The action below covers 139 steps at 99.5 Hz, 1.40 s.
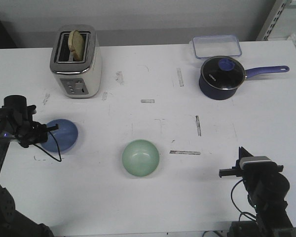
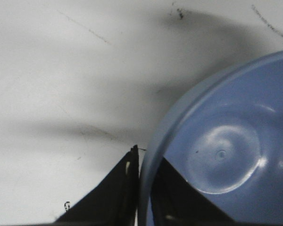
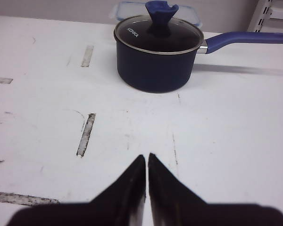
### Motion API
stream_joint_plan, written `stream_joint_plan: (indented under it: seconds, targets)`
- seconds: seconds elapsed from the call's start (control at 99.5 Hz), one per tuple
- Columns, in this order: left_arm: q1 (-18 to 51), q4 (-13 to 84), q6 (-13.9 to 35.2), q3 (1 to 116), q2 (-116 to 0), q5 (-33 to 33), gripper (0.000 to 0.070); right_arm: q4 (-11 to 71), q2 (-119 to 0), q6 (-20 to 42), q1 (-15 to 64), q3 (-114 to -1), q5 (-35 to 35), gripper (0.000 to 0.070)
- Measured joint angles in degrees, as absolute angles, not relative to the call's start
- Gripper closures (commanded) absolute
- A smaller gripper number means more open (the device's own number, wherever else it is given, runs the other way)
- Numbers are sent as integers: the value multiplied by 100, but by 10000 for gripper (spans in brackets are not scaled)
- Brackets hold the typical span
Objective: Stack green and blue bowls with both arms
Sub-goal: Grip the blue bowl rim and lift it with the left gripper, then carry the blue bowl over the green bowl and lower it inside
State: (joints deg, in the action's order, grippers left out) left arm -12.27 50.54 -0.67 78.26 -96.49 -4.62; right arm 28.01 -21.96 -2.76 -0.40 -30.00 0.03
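The blue bowl (image 1: 61,135) sits on the white table (image 1: 138,197) at the left gripper (image 2: 144,176), whose two fingers straddle the bowl's rim, one inside and one outside, clamped on it. The green bowl (image 1: 140,157) rests upright well apart from that gripper, between the two arms. The right gripper (image 3: 146,162) hovers over bare table with its tips pressed together, holding nothing; the navy saucepan (image 3: 158,52) stands ahead of it.

Bare table (image 1: 153,118) lies between the blue bowl (image 1: 61,135) and green bowl (image 1: 140,158), while toaster (image 1: 76,61) and saucepan (image 1: 222,77) stand well behind, seemingly clear.
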Motion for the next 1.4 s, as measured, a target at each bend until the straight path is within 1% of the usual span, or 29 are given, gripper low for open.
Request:
stream_joint_plan:
  seconds: [0.131,0.281,0.462,0.563,0.784,0.975,1.106,1.226,1.397]
  targets:
    - [-1192,4993,-40,7826,-9306,-445,700,2801,-2196,-276,-40,-3000,3,700]
    - [-1039,4930,139,7861,-8783,-497,700,2799,-2196,-276,-40,-3000,3,700]
    - [-611,4842,440,7865,-8193,-1214,700,2801,-2196,-276,-40,-3000,3,700]
    - [-200,4807,655,7867,-7922,-1459,700,2799,-2196,-276,-40,-3000,1,700]
    - [1063,4805,1022,7870,-7697,-1492,700,2799,-2196,-276,-40,-3000,1,700]
    - [2320,4751,1127,7870,-7725,-1496,700,2801,-2196,-276,-40,-3000,3,700]
    - [3000,4665,1133,7872,-7876,-1496,700,2801,-2196,-276,-40,-3000,1,700]
    - [3323,4628,1131,7872,-8182,-1470,700,2799,-2196,-276,-40,-3000,1,700]
    - [3387,4466,1133,7872,-8774,-1363,700,2799,-2196,-276,-40,-3000,3,700]
